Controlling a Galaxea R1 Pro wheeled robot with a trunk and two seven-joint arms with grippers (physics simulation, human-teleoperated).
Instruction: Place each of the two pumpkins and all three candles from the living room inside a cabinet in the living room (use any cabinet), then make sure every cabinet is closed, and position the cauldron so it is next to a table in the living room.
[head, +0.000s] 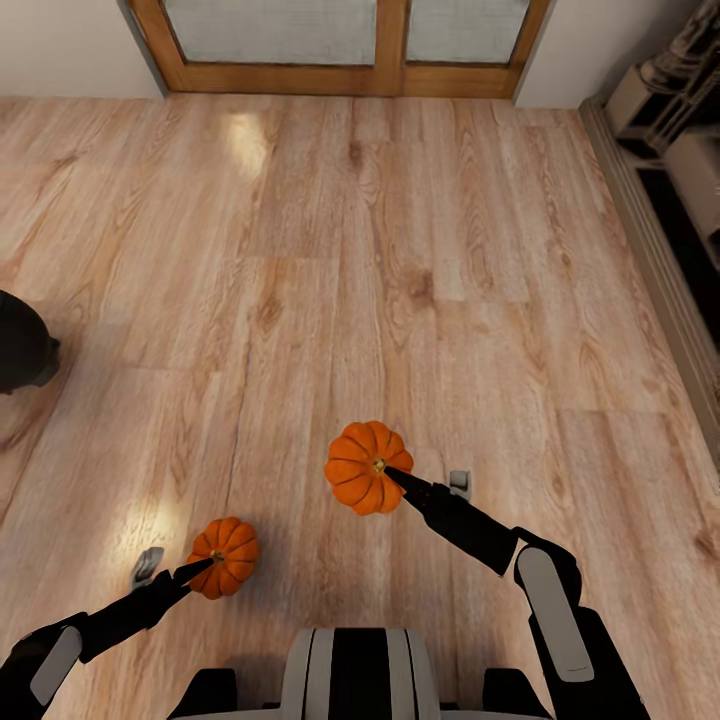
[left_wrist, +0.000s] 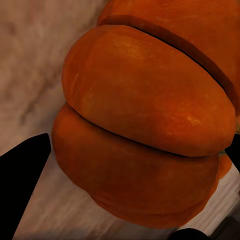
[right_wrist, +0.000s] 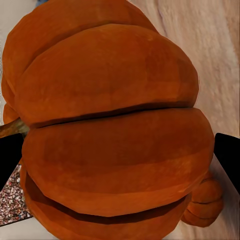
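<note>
Currently each gripper is clenched on a pumpkin above the wooden floor (head: 400, 250): left gripper (head: 205, 565) grasping the smaller-looking pumpkin (head: 226, 557), right gripper (head: 392, 474) the other pumpkin (head: 366, 466).

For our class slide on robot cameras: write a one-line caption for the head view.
Each gripper, left and right, holds a pumpkin, left pumpkin and right pumpkin, above a wooden floor.
</note>
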